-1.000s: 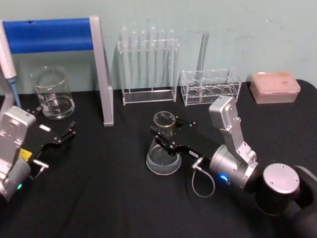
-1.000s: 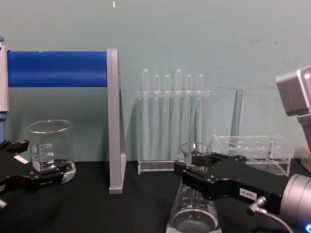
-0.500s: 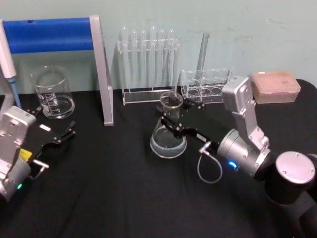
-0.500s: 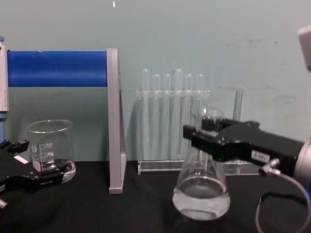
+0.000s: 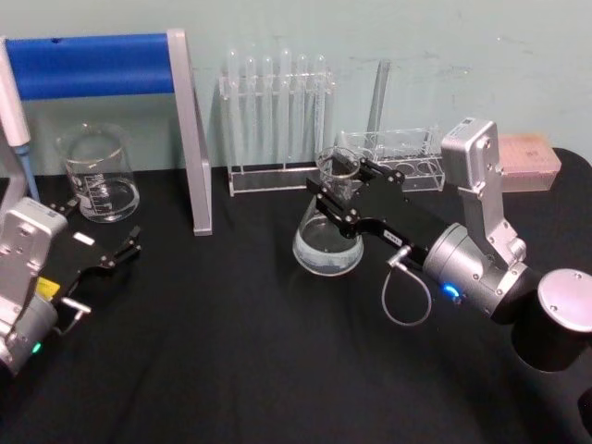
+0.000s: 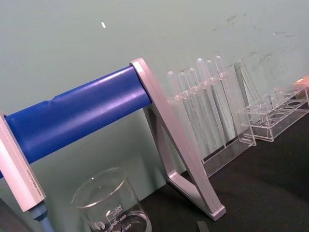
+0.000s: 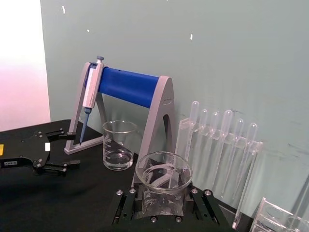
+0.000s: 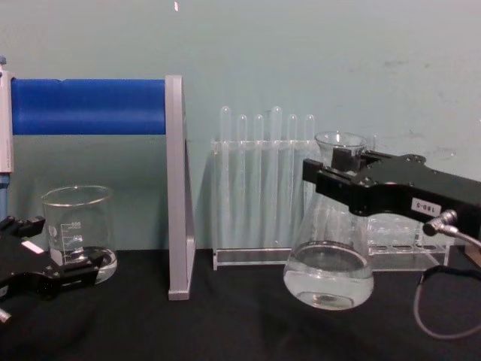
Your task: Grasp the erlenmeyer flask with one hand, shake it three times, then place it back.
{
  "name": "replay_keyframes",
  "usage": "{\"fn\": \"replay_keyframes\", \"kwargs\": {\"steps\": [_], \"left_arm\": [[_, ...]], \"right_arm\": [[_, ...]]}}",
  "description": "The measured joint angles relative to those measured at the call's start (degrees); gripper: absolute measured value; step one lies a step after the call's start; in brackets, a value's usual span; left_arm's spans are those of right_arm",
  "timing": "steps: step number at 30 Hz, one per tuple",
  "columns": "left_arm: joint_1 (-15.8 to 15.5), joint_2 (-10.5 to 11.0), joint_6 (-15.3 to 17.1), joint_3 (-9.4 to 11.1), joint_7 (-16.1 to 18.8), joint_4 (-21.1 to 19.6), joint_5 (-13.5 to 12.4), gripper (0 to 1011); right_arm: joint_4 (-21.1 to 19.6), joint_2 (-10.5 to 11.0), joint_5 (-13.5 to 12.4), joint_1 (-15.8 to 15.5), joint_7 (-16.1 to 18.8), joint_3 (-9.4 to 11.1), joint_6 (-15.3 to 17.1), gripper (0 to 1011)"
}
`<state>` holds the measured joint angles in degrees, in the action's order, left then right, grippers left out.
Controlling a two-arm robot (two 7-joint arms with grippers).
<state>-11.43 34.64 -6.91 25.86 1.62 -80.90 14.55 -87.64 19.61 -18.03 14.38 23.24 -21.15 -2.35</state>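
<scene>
Black cloth [image 5: 231, 361] covers the table, and behind it stands a pale green wall [image 5: 481, 46]. Over the middle of the cloth, the right gripper [image 5: 340, 190] has its two black fingers [image 8: 353, 184] clenched on the narrow neck of the erlenmeyer flask [image 5: 328, 242], one finger on each side, just under the flared rim. The wide round body hangs below the fingers, nearly upright, with clear liquid in the bottom. In the chest view its base appears to be lifted a little off the cloth. Beyond the fingertips stands a rack of test tubes [image 5: 276, 120] against the wall, apart from the flask. At the left edge of the table, the left gripper [image 5: 102, 229] rests low with its fingers spread and nothing between them. A glass beaker [image 5: 97, 176] stands just beyond those fingertips, not touching them, beside a grey stand with a blue bar [image 5: 92, 65].
</scene>
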Motion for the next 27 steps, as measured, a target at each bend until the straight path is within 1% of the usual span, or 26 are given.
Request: {"fn": "replay_keyframes", "kwargs": {"steps": [18,22,27], "left_arm": [[0.0,0.0,0.0,0.0,0.0,0.0,0.0,1001],[0.0,0.0,0.0,0.0,0.0,0.0,0.0,1001],[0.0,0.0,0.0,0.0,0.0,0.0,0.0,1001]], "right_arm": [[0.4,-0.4,0.1,0.0,-0.5,0.2,0.4,450],[0.4,-0.6,0.2,0.0,-0.5,0.0,0.6,450],[-0.2,-0.9,0.2,-0.1,-0.2,-0.7,0.9,450]]}}
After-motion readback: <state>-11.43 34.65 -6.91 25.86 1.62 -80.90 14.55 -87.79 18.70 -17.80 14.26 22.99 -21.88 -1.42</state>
